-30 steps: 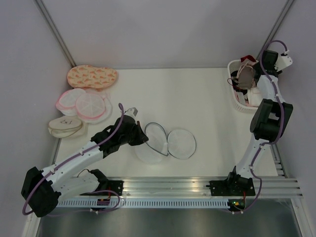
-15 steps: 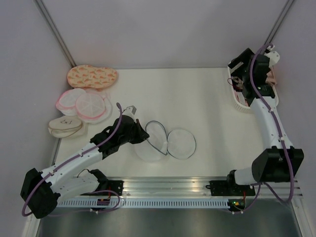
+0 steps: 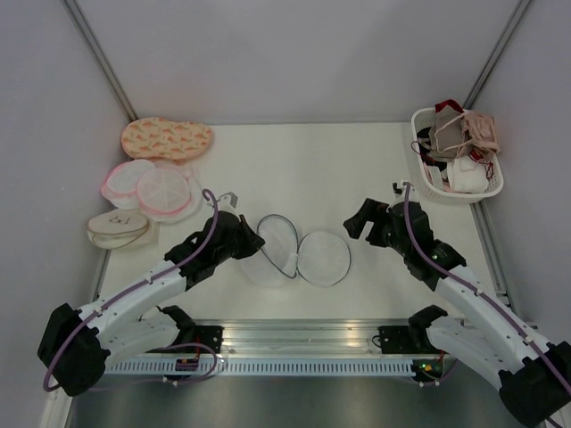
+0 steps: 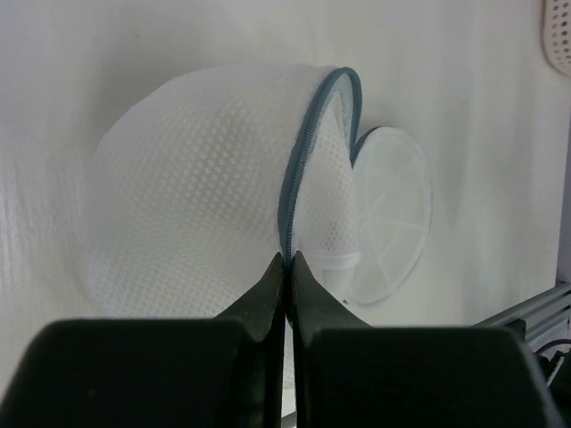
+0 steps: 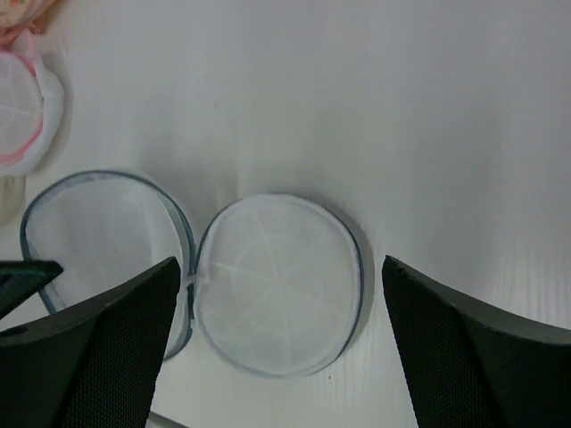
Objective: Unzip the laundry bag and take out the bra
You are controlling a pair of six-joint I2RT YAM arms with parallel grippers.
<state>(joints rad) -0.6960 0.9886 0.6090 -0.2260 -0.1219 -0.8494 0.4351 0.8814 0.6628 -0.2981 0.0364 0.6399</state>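
Observation:
The laundry bag (image 3: pixel 326 259) lies unzipped in the middle of the table, its two white mesh halves spread side by side. My left gripper (image 3: pixel 260 246) is shut on the blue-grey zipper rim of the left half (image 4: pixel 196 205), which stands tilted up; the jaws (image 4: pixel 288 259) pinch the rim edge. My right gripper (image 3: pixel 359 223) hovers open and empty over the flat right half (image 5: pixel 277 281), which shows between its fingers (image 5: pixel 278 267). The pale pink bra (image 3: pixel 483 130) lies on top of the white basket (image 3: pixel 430 185) at the far right.
A taupe bra (image 3: pixel 443 135) and white garments also fill the basket. Pink-rimmed mesh cases (image 3: pixel 152 187), an orange patterned oval case (image 3: pixel 167 138) and a cream case (image 3: pixel 116 228) lie at the far left. A metal rail runs along the near edge.
My right arm swung away from the basket at the far right to above the bag's flat half, empty. My left gripper kept its hold on the rim.

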